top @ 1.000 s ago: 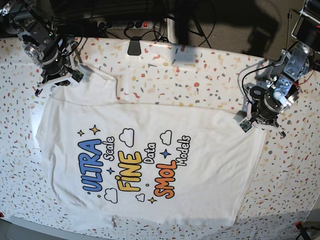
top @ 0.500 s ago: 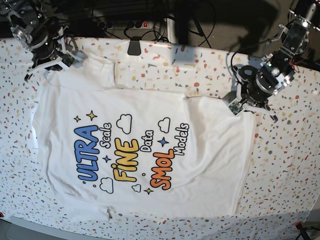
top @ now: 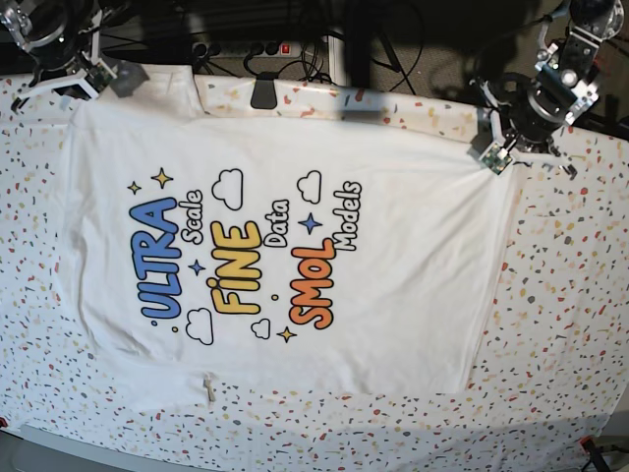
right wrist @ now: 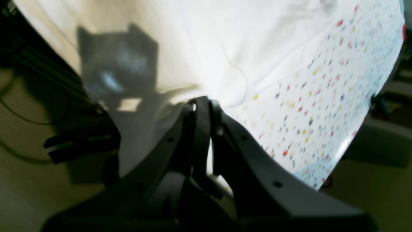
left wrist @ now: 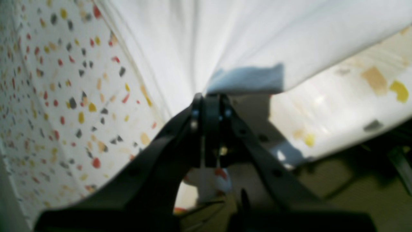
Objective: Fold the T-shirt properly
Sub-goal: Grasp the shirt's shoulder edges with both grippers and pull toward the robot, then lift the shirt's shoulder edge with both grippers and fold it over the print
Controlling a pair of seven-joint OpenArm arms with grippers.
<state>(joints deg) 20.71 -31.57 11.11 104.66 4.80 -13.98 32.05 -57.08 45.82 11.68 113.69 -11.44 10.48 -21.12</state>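
Note:
The white T-shirt [top: 393, 295] lies only partly on the table with its print [top: 246, 261] facing up. The print reads ULTRA Scale FINE Data SMOL Models. My left gripper [top: 494, 155] is at the shirt's far right corner and is shut on the cloth. In the left wrist view the jaws [left wrist: 209, 98] pinch a fold of white cloth [left wrist: 244, 38]. My right gripper [top: 103, 81] is at the shirt's far left corner, shut on the cloth. In the right wrist view it [right wrist: 201, 101] also pinches white cloth [right wrist: 257, 48]. The far edge is stretched taut between the two grippers.
The speckled table cloth [top: 570, 295] shows around the shirt on the right, left and front. A black clamp [top: 263, 93] sits at the table's far edge, just beyond the shirt's edge. A power strip [top: 246, 47] and cables lie behind the table.
Both grippers moved toward the table's far edge, dragging the shirt with them. The far edge of the shirt is now lifted and taut.

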